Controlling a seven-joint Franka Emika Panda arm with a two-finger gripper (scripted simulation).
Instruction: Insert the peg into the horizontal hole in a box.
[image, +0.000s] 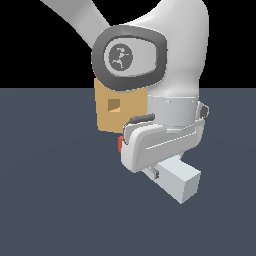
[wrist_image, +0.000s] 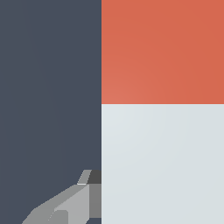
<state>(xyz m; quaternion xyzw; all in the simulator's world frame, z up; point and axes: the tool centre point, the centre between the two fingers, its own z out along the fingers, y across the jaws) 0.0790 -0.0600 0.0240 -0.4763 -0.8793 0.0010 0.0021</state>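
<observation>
The tan box (image: 120, 111) stands behind my arm in the exterior view, and the dark square hole (image: 114, 105) in its facing side shows. The peg runs under my hand: its pale end (image: 180, 181) sticks out toward the camera, and a sliver of its red end (image: 120, 144) peeks out toward the box, below the hole. My gripper (image: 152, 171) is shut on the peg, its fingers mostly hidden by the hand. The right half of the wrist view is filled by the peg (wrist_image: 162, 157), red beyond white, with one finger (wrist_image: 70, 205) pressed against its side.
A dark blue-grey floor (image: 55, 200) spreads all around the box and the arm. My white arm and its large joint (image: 130, 57) cover the box's upper and right parts in the exterior view.
</observation>
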